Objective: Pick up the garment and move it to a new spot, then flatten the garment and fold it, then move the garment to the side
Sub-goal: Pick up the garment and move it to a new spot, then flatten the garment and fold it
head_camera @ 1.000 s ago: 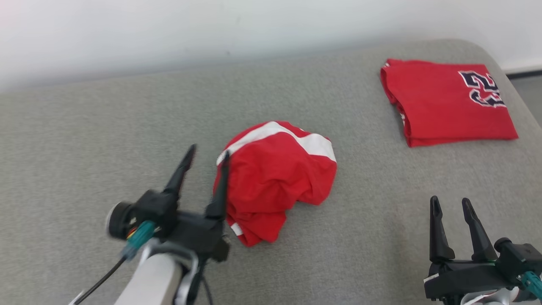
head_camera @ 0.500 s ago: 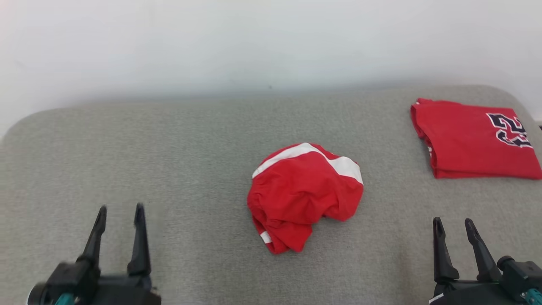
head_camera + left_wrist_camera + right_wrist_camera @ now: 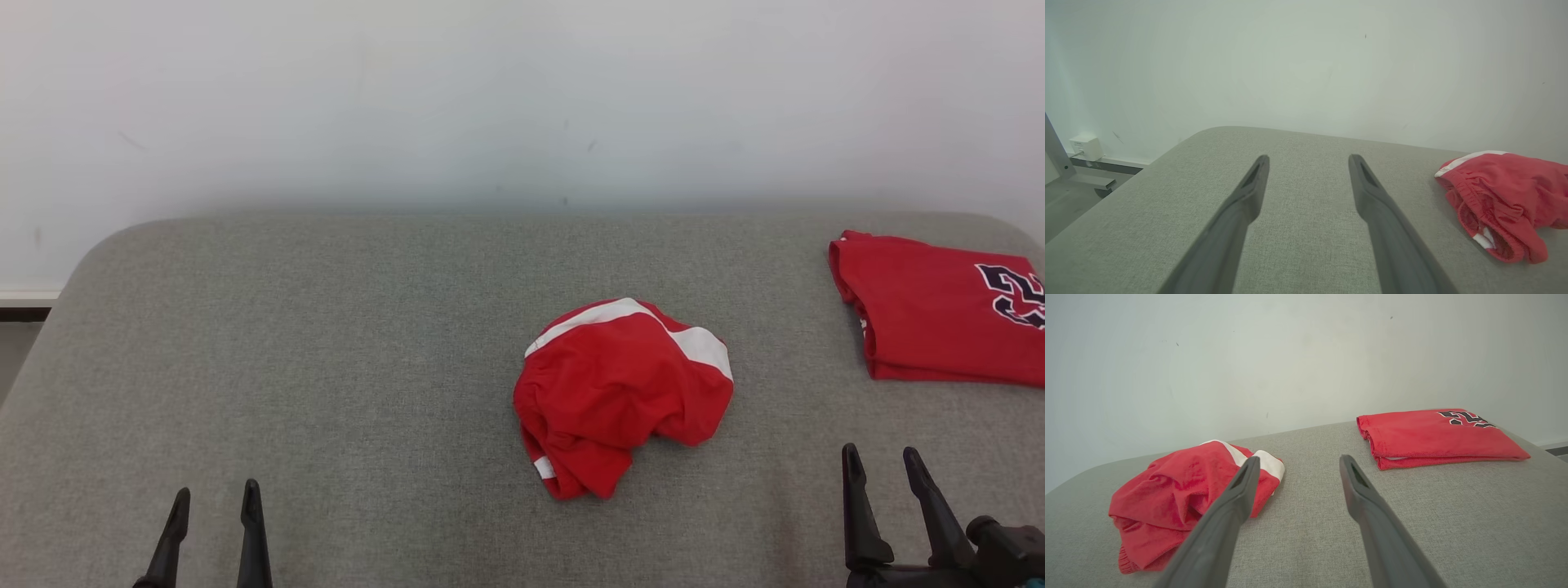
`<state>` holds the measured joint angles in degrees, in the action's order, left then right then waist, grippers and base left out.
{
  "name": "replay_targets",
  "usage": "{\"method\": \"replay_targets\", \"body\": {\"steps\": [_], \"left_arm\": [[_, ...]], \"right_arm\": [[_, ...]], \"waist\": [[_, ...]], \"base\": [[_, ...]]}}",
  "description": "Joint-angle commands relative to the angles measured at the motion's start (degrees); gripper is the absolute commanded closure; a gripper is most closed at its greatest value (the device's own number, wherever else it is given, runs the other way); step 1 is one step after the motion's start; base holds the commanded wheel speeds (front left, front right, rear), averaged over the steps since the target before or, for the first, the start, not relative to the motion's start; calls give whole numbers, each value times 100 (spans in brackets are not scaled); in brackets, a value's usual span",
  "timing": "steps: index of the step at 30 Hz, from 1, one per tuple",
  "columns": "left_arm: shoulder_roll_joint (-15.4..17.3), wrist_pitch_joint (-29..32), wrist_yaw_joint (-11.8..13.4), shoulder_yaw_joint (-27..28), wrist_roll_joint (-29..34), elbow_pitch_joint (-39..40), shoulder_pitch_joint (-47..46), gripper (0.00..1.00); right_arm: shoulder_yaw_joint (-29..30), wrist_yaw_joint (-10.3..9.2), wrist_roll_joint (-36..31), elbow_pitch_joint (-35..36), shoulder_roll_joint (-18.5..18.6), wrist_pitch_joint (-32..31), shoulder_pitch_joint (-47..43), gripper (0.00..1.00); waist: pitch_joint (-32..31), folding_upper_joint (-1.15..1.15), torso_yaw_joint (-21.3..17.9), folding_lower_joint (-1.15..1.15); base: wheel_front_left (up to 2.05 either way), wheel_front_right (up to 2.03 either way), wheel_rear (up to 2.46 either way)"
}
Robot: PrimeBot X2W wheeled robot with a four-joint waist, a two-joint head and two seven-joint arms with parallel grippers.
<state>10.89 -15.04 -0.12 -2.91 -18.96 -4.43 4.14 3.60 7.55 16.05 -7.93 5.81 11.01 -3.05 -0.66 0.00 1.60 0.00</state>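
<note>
Both claws sit low at the near edge of the table [image 3: 326,367], fingers pointing out toward the far side. The left claw [image 3: 216,492] is spread wide with nothing in it, just bare grey fabric between and ahead of its fingers. Same deal for the right claw [image 3: 882,452]: wide apart and empty. Neither is resting on the fabric; both are hanging clear above it.

The garment [image 3: 620,392], a crumpled red heap with a white stripe, lies ahead of the claws and between them, closer to the right claw. From the left wrist cam it's off to the right of the fingers, elastic hem turned that way. From the right wrist cam it's ahead and to the left. Neither claw touches it.

Further out, ahead and right of the right claw, there's a folded red shirt [image 3: 931,327] with dark numbers on it, near the far right corner and well apart from the heap. Past all that, a plain white wall [image 3: 490,98].
</note>
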Motion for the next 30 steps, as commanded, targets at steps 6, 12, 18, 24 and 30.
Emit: {"method": "replay_targets", "body": {"steps": [6, 12, 18, 24, 30], "left_arm": [[-155, -17, -79, 140, 183, -88, 151, 0], [-247, -17, -136, 238, 280, -124, 156, 0], [-315, -17, -197, 316, 358, -153, 133, 0], [-385, -17, -237, 338, 432, -177, 94, 0], [-436, -17, -313, 339, 478, -241, -102, 0]], "right_arm": [[32, -16, -51, 69, -35, -63, -120, 0], [28, -15, -44, 85, -44, -88, -140, 0], [28, -15, -15, 56, -47, -105, -154, 0], [-33, -16, -46, -1, 15, -136, -8, 0], [-197, -16, -117, -334, 278, -232, 663, 0]], "waist": [[-40, 0, 51, 0], [-22, 0, 48, 0], [3, 0, 53, 0], [41, 0, 69, 0], [178, 0, 170, 0]], "base": [[0, 0, 0], [0, 0, 0], [0, 0, 0], [0, 0, 0], [0, 0, 0]]}}
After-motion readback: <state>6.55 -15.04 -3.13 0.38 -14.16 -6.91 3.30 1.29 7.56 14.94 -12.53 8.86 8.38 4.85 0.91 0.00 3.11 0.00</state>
